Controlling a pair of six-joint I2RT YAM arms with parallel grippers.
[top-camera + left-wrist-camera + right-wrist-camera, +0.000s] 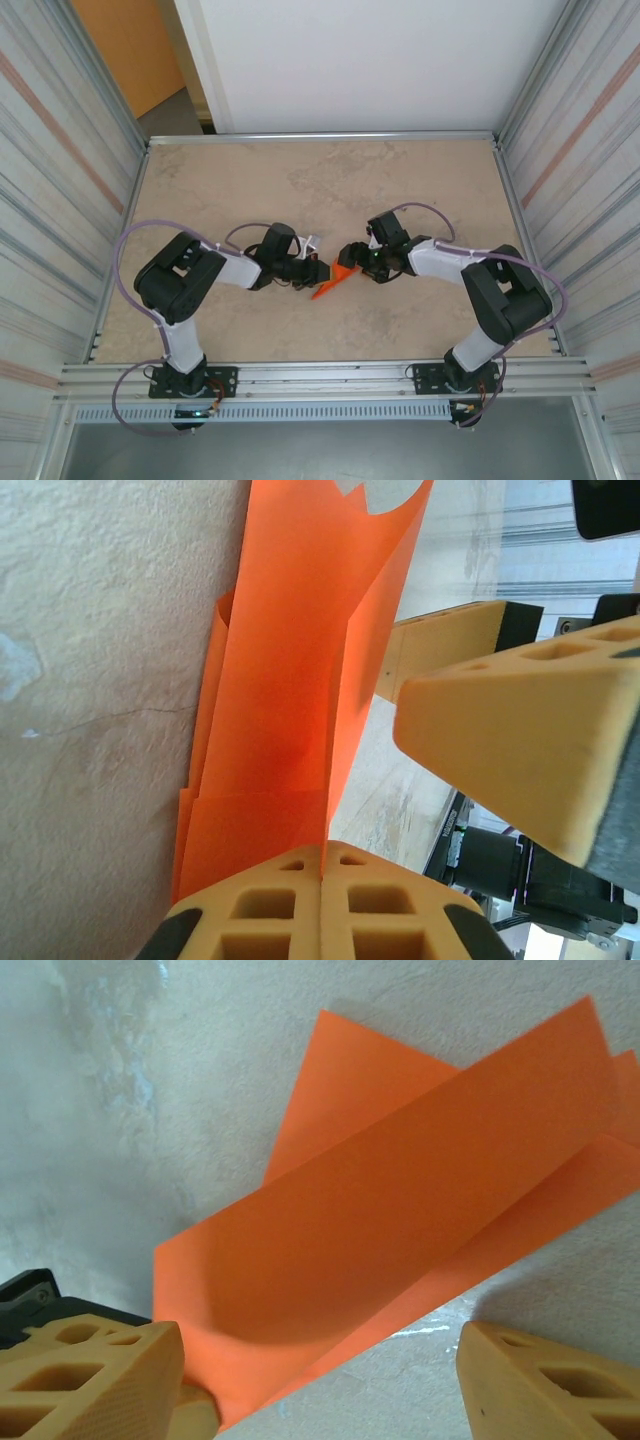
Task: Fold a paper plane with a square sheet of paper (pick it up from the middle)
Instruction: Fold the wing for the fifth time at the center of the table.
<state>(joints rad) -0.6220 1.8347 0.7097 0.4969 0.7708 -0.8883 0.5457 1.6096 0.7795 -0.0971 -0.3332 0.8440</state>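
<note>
Left wrist view is showing the left tool (322,865) pressing its two pads tight together on the near end of the paper (290,710), so it is gripping the sheet. From that pinch the orange layers are running away along the desk (90,680). Some are lying fairly flat, and one flap is standing up on edge beside them. Facing it, the right tool (320,1365) is holding its jaws wide apart and gripping nothing. The paper is stretching out between and beyond its fingers, with one corner just beside a finger; whether it is touching that finger I cannot tell. Seen from above, the two tools are meeting nose to nose near the middle of the desk, and the paper is sitting between them as a small narrow orange shape. Judging by this, the task is looking partway done. The square is already showing as a narrower strip of overlapping layers, so several long folds seem to be in place. No clean pointed nose or matched pair of wings is showing yet, so the shaping folds and the final pressing of creases are probably remaining.
</note>
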